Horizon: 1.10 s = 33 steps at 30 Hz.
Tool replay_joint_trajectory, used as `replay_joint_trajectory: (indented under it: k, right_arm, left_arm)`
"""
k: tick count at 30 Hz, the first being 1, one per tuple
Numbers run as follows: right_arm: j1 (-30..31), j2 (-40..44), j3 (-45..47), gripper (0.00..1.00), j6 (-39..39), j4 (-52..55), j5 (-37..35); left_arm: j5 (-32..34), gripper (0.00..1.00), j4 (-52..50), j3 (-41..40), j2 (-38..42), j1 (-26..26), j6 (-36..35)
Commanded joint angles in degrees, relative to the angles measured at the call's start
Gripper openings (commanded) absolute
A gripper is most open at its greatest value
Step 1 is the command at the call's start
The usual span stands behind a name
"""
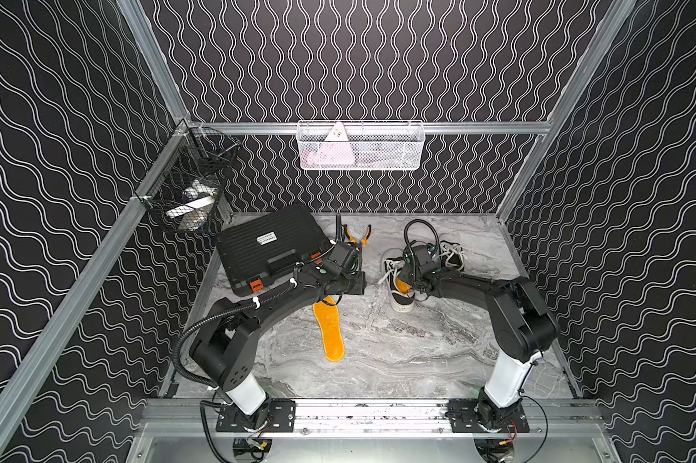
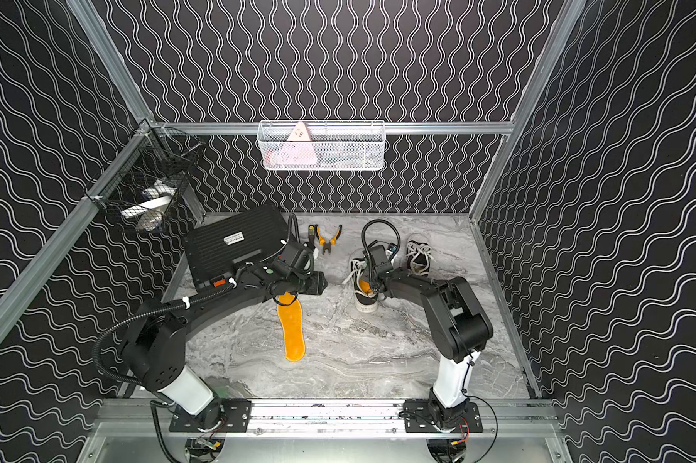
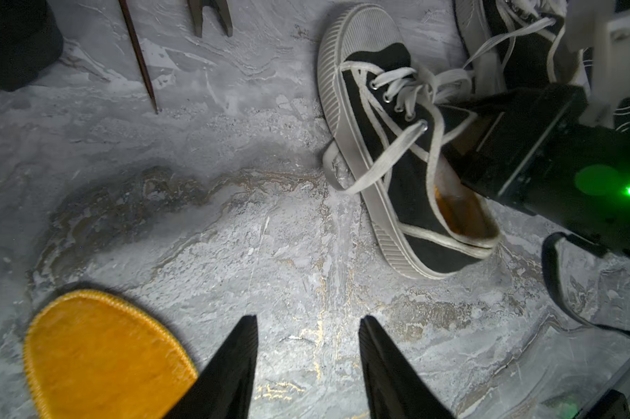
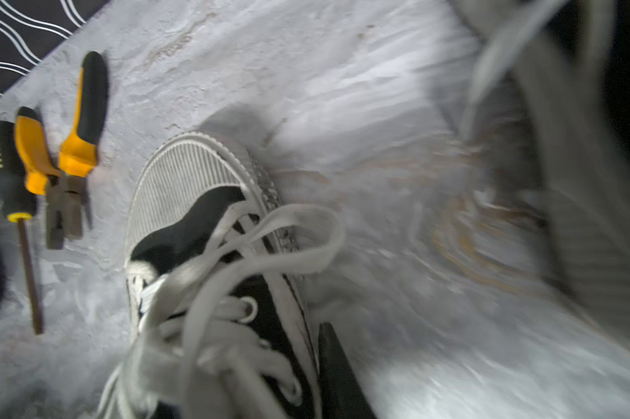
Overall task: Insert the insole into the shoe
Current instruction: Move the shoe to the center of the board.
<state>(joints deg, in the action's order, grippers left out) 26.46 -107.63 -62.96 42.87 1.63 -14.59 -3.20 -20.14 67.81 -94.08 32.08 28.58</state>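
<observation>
On the tabletop [image 1: 418, 352], a loose orange insole [image 1: 329, 332] lies lengthwise near-to-far, its far end beneath the left pincer [image 3: 308, 319], which is spread and empty. Beyond, the shoe [image 3: 404, 188] points toe-away, orange showing inside. The right pincer [image 3: 466, 152] sits at its collar, and I cannot tell its grip.

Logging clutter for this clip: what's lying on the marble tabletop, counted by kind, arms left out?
Shoes: 2, near shoe and far shoe
Insoles: 2, loose insole and second insole inside the near shoe
Tool case: 1
Pliers: 1
Screwdriver: 1
Total: 7
</observation>
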Motion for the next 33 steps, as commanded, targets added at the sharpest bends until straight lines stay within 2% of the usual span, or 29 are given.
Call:
replay_joint_trajectory:
  k: [1,7,9,11,15,20,23,25,28,33]
  right_arm:
    - [0.81,-2.79,-2.93,0.19,2.20,-1.15,1.17]
    - [3.24,-7.91,-9.03,0.22,2.69,0.07,1.16]
    - [3.42,-7.94,-9.59,0.27,2.59,0.55,1.72]
    - [3.42,-7.26,-8.83,0.37,2.27,0.78,2.11]
    - [1.81,-0.28,-6.05,0.50,-0.69,1.76,1.18]
    - [-4.36,9.59,-6.52,0.62,-9.14,8.53,1.77]
    - [-8.81,12.50,-7.93,0.63,-14.23,13.35,2.44]
    - [-12.48,12.58,-8.61,0.60,-16.90,15.45,4.65]
    - [-16.72,9.48,-11.64,0.56,-20.17,20.81,5.77]
    - [-20.44,3.69,-15.02,0.55,-24.58,24.33,9.25]
  left_arm:
    - [0.87,0.51,0.55,0.74,0.26,-1.10,0.43]
    - [1.77,0.51,-0.93,3.00,0.09,-1.88,-0.70]
    - [1.79,0.51,-1.13,3.29,0.37,-2.09,-0.78]
    - [1.54,0.51,-1.11,3.21,0.65,-2.35,-0.97]
    - [1.67,0.50,-1.14,2.98,1.07,-2.54,-0.89]
    - [1.49,0.51,-1.38,3.46,1.35,-2.54,-0.53]
    - [1.70,0.51,-1.49,3.49,1.58,-2.53,-0.46]
    - [1.47,0.51,-1.22,3.35,1.71,-2.54,-0.32]
    - [1.03,0.51,-1.04,3.73,1.08,-2.49,-0.28]
    - [0.32,0.51,-1.12,4.15,0.66,-2.53,-0.42]
